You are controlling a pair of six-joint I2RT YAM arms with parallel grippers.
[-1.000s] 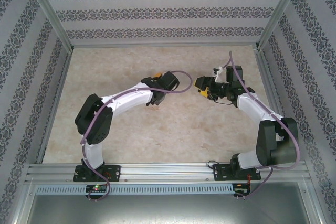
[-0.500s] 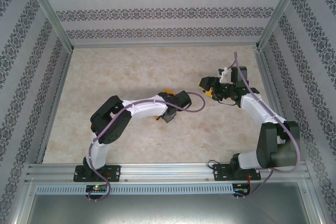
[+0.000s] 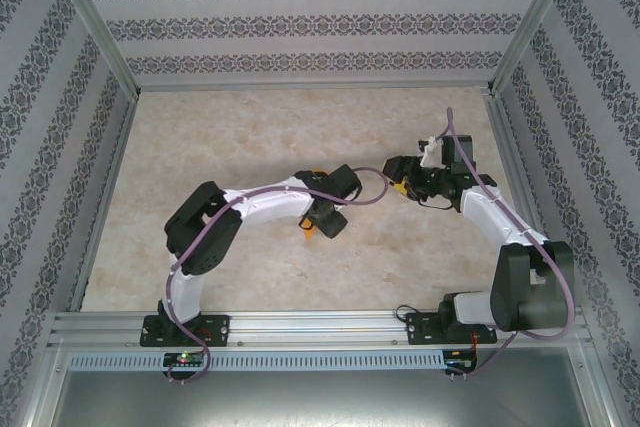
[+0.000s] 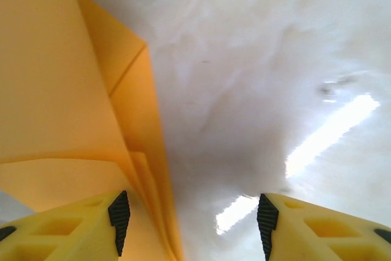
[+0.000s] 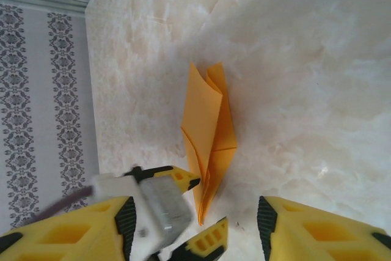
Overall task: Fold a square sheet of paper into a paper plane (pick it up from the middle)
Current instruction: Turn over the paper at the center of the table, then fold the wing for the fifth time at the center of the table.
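Note:
The paper plane (image 5: 211, 132) is a folded orange-yellow dart lying on the marbled table, its narrow end toward the grippers. My left gripper (image 5: 208, 203) stands open with a finger on each side of that narrow end, not clamping it. In the left wrist view the paper plane (image 4: 67, 102) rises along the left side, its folded layers leaning against the left finger (image 4: 91, 230). The gap over to the right finger (image 4: 305, 230) is bare table. My right gripper (image 5: 195, 221) is open just behind the left one, holding nothing. From above, the left gripper (image 3: 322, 223) and right gripper (image 3: 397, 169) are near the table's middle.
Patterned walls and aluminium frame posts (image 3: 100, 37) enclose the marbled table (image 3: 230, 127) on three sides. The right arm (image 3: 490, 212) bends along the right side. A purple cable (image 3: 365, 192) loops between the two wrists.
The left arm has swung toward the near side of the table and its jaws have gone from shut to open. The right gripper has shifted slightly right and narrowed a little.

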